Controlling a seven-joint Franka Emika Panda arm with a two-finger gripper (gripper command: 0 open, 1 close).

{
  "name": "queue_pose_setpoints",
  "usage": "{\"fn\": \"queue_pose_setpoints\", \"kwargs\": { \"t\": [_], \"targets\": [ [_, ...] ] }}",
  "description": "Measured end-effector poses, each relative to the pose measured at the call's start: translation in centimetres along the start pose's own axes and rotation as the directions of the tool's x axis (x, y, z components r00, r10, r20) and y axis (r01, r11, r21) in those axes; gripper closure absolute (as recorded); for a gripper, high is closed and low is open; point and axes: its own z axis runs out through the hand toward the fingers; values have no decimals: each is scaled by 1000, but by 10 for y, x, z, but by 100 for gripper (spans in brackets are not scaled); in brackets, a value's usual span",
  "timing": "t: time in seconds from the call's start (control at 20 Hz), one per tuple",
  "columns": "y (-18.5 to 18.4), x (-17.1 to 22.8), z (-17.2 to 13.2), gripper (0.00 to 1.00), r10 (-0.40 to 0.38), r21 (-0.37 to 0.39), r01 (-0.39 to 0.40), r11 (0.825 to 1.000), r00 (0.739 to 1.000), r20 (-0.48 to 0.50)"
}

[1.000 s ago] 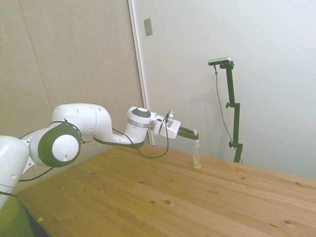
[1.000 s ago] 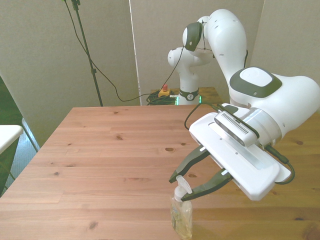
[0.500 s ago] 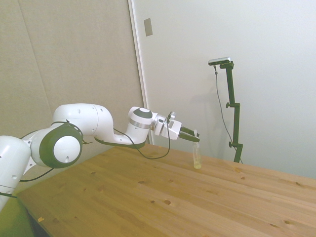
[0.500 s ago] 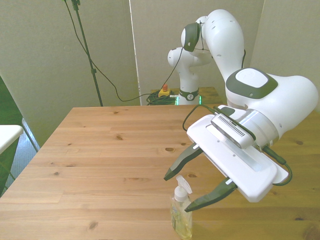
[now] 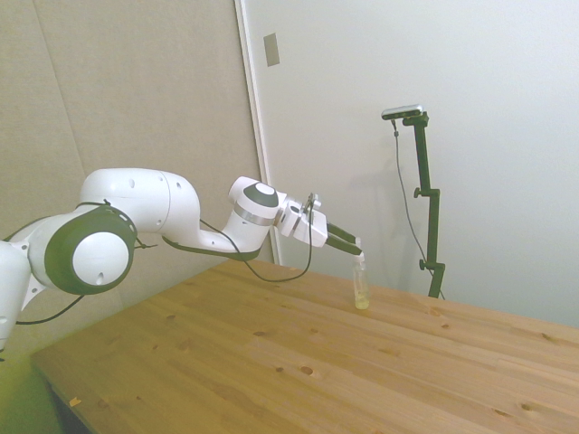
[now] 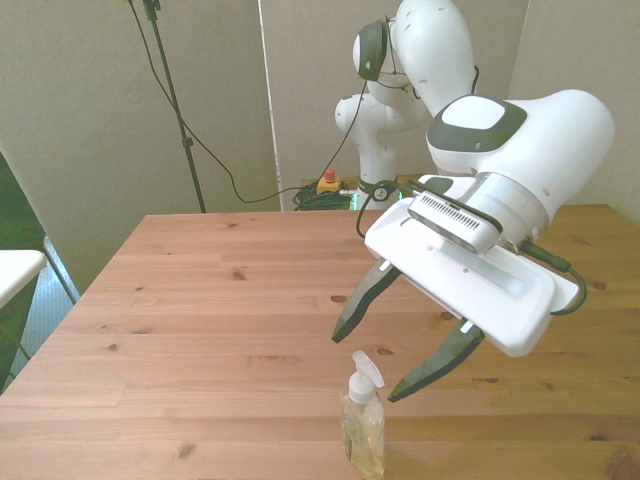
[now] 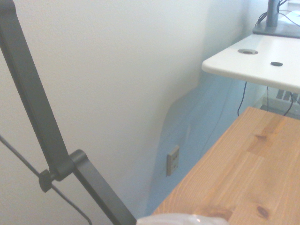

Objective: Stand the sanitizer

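Sanitizer (image 6: 363,430) upright on worktop (image 6: 200,320) near its front-view near edge, unsupported. Pincer (image 6: 396,360) spread apart just above pump top, touching nothing. Standing judged done; only clearing the arm left.

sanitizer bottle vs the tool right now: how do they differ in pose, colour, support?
Pose: the sanitizer stands upright, while the tool slants down toward it from above.
Colour: the sanitizer is clear with pale yellow-green liquid and a white pump top; the tool has dark fingers on a white body.
Support: the sanitizer rests on the wooden table; the tool hangs in the air, open and not touching the sanitizer.
Shared: both sit at the table's near edge in the front view.
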Motion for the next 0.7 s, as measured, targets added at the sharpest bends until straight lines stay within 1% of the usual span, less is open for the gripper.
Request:
{"fn": "queue_pose_setpoints", "kwargs": {
  "t": [0.2,0.4,0.55,0.7],
  "targets": [
    [7,10,-8,0,-31,-20,33,999,995,97],
    [14,33,-23,0,-51,-42,59,997,982,181],
    [24,56,-35,0,-66,-57,82,995,968,243],
    [37,81,-45,0,-86,-68,113,991,944,317]
  ]
}}
